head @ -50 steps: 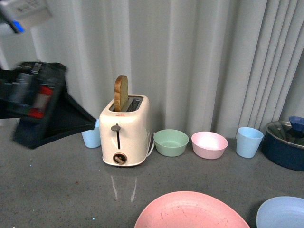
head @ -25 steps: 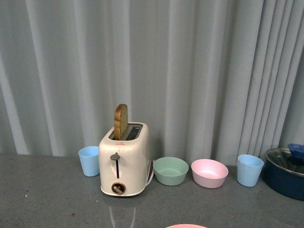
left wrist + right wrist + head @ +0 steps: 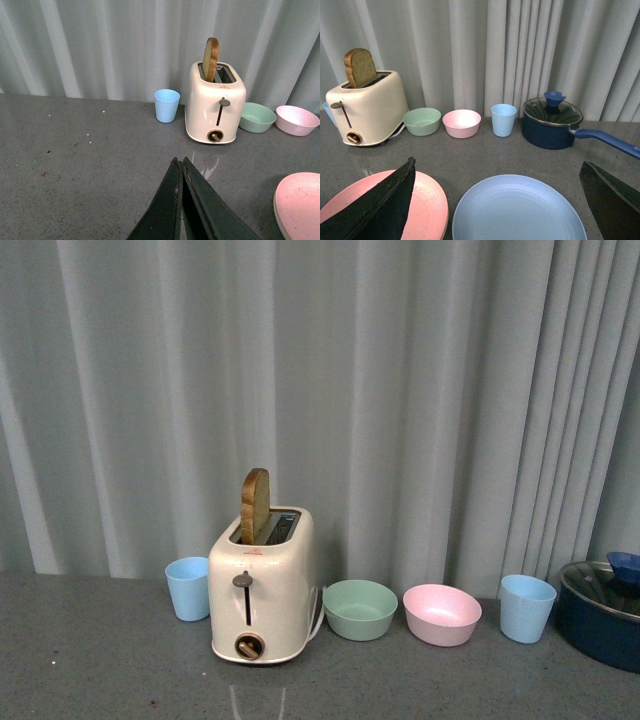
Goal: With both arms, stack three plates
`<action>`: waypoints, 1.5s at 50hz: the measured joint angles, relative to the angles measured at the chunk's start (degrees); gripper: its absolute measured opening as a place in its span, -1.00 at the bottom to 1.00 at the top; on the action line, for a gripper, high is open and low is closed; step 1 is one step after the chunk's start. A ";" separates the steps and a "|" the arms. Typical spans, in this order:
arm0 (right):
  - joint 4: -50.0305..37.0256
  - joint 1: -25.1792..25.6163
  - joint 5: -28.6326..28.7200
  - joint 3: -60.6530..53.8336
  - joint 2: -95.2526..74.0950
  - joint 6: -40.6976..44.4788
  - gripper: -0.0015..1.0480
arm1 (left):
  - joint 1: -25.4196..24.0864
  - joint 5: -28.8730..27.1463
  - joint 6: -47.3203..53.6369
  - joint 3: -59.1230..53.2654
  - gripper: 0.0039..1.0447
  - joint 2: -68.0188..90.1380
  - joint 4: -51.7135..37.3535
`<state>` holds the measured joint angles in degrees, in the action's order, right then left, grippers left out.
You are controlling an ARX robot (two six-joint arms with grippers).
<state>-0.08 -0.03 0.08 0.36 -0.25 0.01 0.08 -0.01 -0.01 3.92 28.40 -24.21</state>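
Observation:
The pink plate (image 3: 427,200) lies on the grey table, and a paler rim shows under its edge; I cannot tell whether that is the cream-beige plate. The light blue plate (image 3: 520,210) lies flat beside it. My right gripper (image 3: 497,164) is open, hovering low with its jaws spread wide on either side of the blue plate's far edge. My left gripper (image 3: 179,161) is shut and empty above bare table, with the pink plate (image 3: 300,205) off to its side. The front view shows no plate and no arm.
At the back by the curtain stand a cream toaster (image 3: 262,585) with a bread slice, a blue cup (image 3: 188,588), a green bowl (image 3: 360,609), a pink bowl (image 3: 442,614) and a second blue cup (image 3: 527,608). A dark blue lidded pot (image 3: 552,122) has its handle pointing sideways.
The front view has risen, so the pink and blue plates dropped out of its bottom edge. The left arm seen at the left a second ago has left that view.

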 joint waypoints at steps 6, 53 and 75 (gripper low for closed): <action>0.00 0.00 0.00 0.00 0.00 0.00 0.86 | 0.00 0.02 0.00 -0.85 -0.94 -2.71 1.79; 0.00 0.00 0.00 0.00 0.00 -0.02 0.86 | 0.00 0.02 -0.04 -2.34 -0.94 -27.63 23.87; 0.00 0.00 0.00 0.00 0.00 0.00 0.86 | 0.00 0.02 -0.09 -2.34 -0.67 -28.17 24.17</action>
<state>-0.08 -0.03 0.08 0.36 -0.25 0.01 0.08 0.01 -0.10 1.58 0.23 -0.03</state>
